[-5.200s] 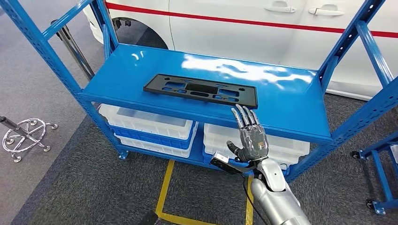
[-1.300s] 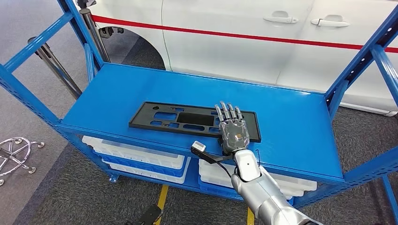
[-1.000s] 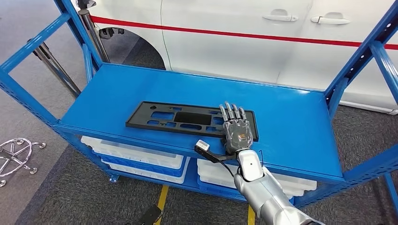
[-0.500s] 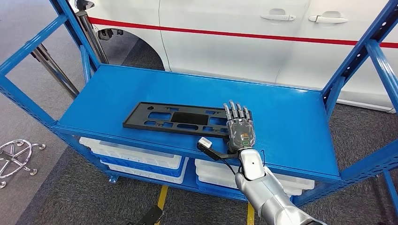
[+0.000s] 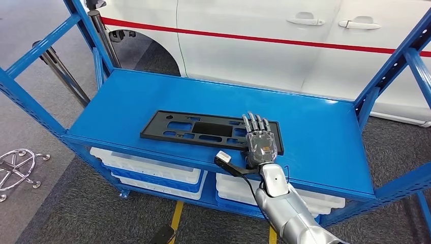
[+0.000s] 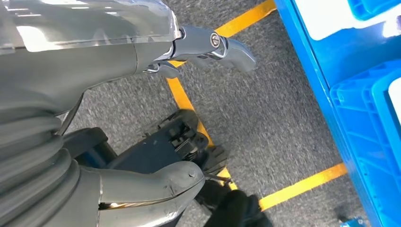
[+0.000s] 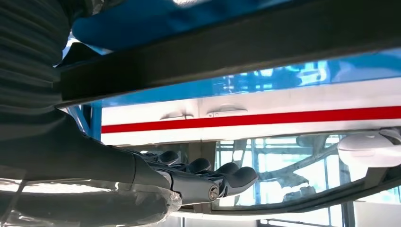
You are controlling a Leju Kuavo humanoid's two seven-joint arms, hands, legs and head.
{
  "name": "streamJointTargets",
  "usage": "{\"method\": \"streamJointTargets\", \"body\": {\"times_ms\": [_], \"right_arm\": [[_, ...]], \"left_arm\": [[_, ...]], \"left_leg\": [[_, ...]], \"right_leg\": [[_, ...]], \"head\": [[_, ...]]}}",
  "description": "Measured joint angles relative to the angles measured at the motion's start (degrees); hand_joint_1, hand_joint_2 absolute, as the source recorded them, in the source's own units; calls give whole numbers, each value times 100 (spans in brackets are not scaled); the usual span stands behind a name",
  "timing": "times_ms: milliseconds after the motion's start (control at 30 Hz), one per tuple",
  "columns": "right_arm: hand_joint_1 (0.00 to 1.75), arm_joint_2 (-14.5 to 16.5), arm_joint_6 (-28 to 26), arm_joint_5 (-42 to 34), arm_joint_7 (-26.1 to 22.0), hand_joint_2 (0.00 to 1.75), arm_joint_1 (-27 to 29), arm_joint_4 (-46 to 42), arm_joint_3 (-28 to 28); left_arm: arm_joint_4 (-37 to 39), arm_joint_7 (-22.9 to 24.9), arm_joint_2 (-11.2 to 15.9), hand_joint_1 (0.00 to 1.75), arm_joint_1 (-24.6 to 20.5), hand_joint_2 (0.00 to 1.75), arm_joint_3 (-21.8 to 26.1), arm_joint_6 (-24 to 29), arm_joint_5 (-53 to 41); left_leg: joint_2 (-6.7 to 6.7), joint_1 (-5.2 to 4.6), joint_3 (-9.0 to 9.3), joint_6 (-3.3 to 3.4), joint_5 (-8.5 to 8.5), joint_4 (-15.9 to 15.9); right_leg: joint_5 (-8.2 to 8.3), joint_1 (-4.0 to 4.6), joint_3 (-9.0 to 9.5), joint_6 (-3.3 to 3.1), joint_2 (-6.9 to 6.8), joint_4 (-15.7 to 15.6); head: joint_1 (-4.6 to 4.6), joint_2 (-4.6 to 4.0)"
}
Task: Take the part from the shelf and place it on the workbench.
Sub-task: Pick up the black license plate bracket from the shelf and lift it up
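A flat black plastic part [image 5: 198,129] with several cut-outs lies near the front edge of the blue shelf [image 5: 315,137]. My right hand [image 5: 262,145] hovers just over the part's right end, fingers stretched out straight and pointing towards the car. In the right wrist view the part's dark edge [image 7: 236,52] runs close above the outstretched fingers [image 7: 227,177]; I cannot see the thumb's grip. My left hand [image 6: 118,61] hangs over the floor with its fingers apart and nothing in it.
A white car [image 5: 254,46] with a red stripe stands right behind the shelf. White and blue bins [image 5: 152,173] fill the level below. Blue uprights [image 5: 391,66] frame both ends. A chrome stand base [image 5: 18,168] sits on the floor at left, with yellow tape [image 5: 175,221] in front.
Five seconds ago my right hand hung in front of the shelf edge; it has since come forward over the part's right end. The view has drawn closer. Over the last second the hand barely moves.
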Motion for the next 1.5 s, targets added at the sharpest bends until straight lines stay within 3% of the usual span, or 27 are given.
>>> {"method": "streamJointTargets", "body": {"times_ms": [67,133,200,300,333,367,400,500,567,700,733,833,867,900,933,1000,1033,1200,1267,1333,1367,1400,1433,1500], "right_arm": [[0,10,-7,-117,-102,175,23,-71,-65],[0,17,-33,-218,-217,175,51,-151,-127],[0,22,-67,-225,-334,175,70,-234,-167],[0,26,-66,-55,-402,175,133,-317,-175],[0,26,-61,-4,-400,175,167,-327,-175],[0,26,-59,24,-400,175,195,-336,-174],[0,27,-59,39,-402,175,212,-349,-174],[0,31,-59,54,-403,175,222,-397,-173],[0,33,-59,56,-403,175,232,-411,-173],[0,37,-61,57,-403,175,251,-441,-173],[0,36,-62,57,-403,175,248,-450,-173],[131,29,-78,29,-418,175,269,-447,-173],[175,27,-86,-10,-442,175,282,-441,-173],[175,26,-91,-65,-476,175,289,-435,-173],[175,26,-94,-125,-517,175,288,-431,-173],[175,27,-96,-218,-577,175,276,-428,-174],[175,27,-96,-245,-592,175,271,-428,-175],[175,26,-97,-308,-620,175,269,-437,-192],[175,26,-98,-314,-633,175,270,-443,-195],[175,26,-98,-316,-641,175,279,-444,-198],[175,26,-97,-314,-644,175,282,-443,-199],[175,26,-97,-312,-645,175,283,-444,-200],[175,26,-96,-308,-647,175,281,-448,-201],[175,26,-96,-301,-647,175,266,-466,-201]], "left_arm": [[0,-6,1,0,1,175,20,-4,-21],[0,11,2,0,2,175,27,-7,-52],[0,26,2,0,-1,175,28,-33,-86],[0,-76,2,0,-2,175,40,-91,-99],[0,-126,2,0,1,175,45,-91,-107],[0,-170,2,0,5,175,50,-83,-125],[0,-210,2,0,7,175,50,-73,-145],[-1,-271,4,0,-6,175,50,-57,-175],[-2,-283,7,0,-16,175,50,-55,-177],[-2,-280,4,0,-17,175,50,-39,-191],[-2,-261,1,0,-20,131,50,-22,-205],[-2,-166,-2,0,-19,0,55,-48,-187],[-2,-136,-2,0,-15,0,64,-85,-152],[-2,-112,-2,0,-10,0,77,-114,-118],[-2,-88,-3,0,-8,0,94,-127,-96],[-2,-57,-3,0,-8,0,136,-119,-72],[-2,-43,-3,0,-10,0,156,-104,-66],[-2,12,-1,0,-18,0,213,7,-62],[-2,39,0,0,-20,0,231,45,-61],[-2,73,1,0,-14,0,263,64,-58],[-2,87,1,0,-9,0,283,68,-56],[-2,103,2,0,-5,0,298,73,-55],[-2,119,2,0,-5,0,308,79,-55],[-2,154,2,0,-17,0,317,97,-55]], "left_leg": [[-6,-17,-36,-57,-43,68],[-6,-9,-48,-94,-59,83],[-3,7,-130,-152,-202,282],[1,36,-590,-241,-711,1290],[1,42,-738,-250,-804,1591],[1,45,-807,-246,-795,1716],[1,45,-757,-228,-666,1596],[1,6,-214,-97,-120,433],[3,-38,-46,-27,-36,51],[5,-21,43,49,65,-133],[12,-5,76,68,104,-199],[21,0,75,104,127,-222],[21,-2,63,104,119,-203],[19,0,51,98,107,-178],[16,3,44,85,87,-144],[10,-2,20,32,22,-43],[7,-12,2,2,-9,6],[6,-8,-67,-124,-126,159],[7,14,-274,-193,-407,624],[8,36,-629,-238,-741,1373],[8,43,-752,-245,-800,1621],[8,46,-782,-241,-749,1668],[8,47,-697,-223,-592,1480],[6,34,-308,-152,-197,672]], "right_leg": [[18,21,90,-60,18,-221],[30,26,84,-126,26,-227],[44,4,90,-189,22,-245],[46,-4,88,-235,15,-252],[43,2,88,-238,14,-250],[41,7,90,-239,14,-249],[39,13,96,-239,18,-248],[36,29,123,-223,30,-258],[45,25,124,-175,29,-278],[2,31,129,-41,15,-259],[-119,35,52,-21,13,-78],[-607,23,-435,20,11,924],[-640,18,-541,33,10,1116],[-560,13,-544,43,8,1100],[-386,7,-431,48,3,865],[-53,2,-68,35,-4,133],[27,5,54,6,-2,-117],[54,9,97,-171,22,-264],[64,-6,101,-217,15,-279],[63,-1,91,-232,11,-276],[62,3,89,-233,11,-275],[61,6,92,-233,13,-274],[59,9,101,-232,16,-274],[54,18,126,-223,19,-279]], "head": [[-3,0],[-3,-1],[-5,0],[-7,1],[-7,0],[-7,0],[-7,0],[-6,0],[-6,0],[-2,0],[0,-1],[2,-1],[3,0],[3,0],[3,0],[2,-1],[1,-1],[-3,0],[-5,0],[-6,1],[-7,1],[-7,1],[-7,1],[-5,-1]]}}
